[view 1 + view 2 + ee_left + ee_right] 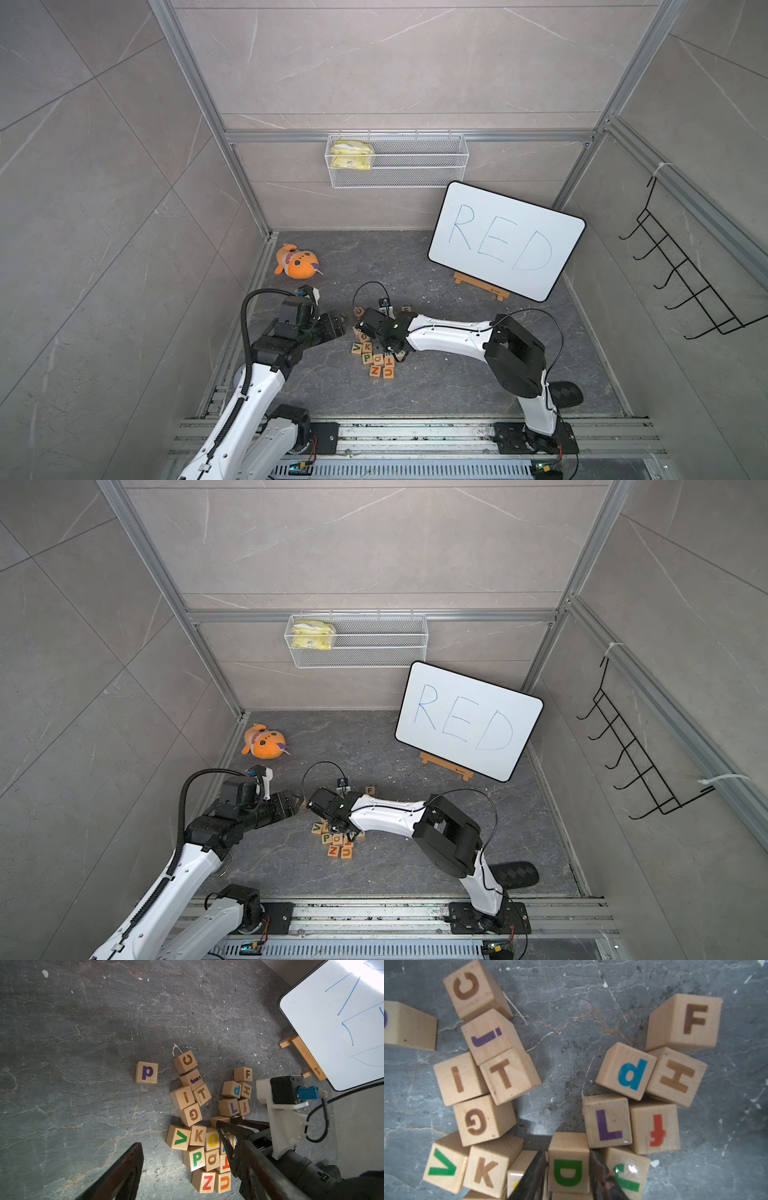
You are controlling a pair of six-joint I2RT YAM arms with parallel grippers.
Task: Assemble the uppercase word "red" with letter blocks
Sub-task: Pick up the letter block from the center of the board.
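"When you looked across the grey counter (436, 395), what stood largest on it?"

"The white board (505, 241) with RED written in blue. It leaned back on a small wooden easel (482, 286) at the far right. On the far wall hung a white mesh basket (415, 170) with yellow packets (351, 156) in its left end."

"And the arms?"

"The left arm (257, 382) reached in from the near left and the right arm (449, 336) from the near right. They came close to each other near the middle. An orange plush toy (297, 262) lay at the far left, well apart from both."

"Where were the letter blocks (197, 1140)?"

"They were heaped in the near middle between the two arms, most of them touching. A purple p block (146, 1072) sat alone, just clear of the heap."

"Which one mattered?"

"The green D block (568, 1147). It sat in the heap just beside a purple L block (607, 1120), under the right arm's wrist."

"How was each end effector?"

"The right end effector (569, 1167) was clamped on the green D block, with its fingers (533, 1178) pressed against two opposite sides. The left end effector (337, 326) hovered just left of the heap, jaws apart."
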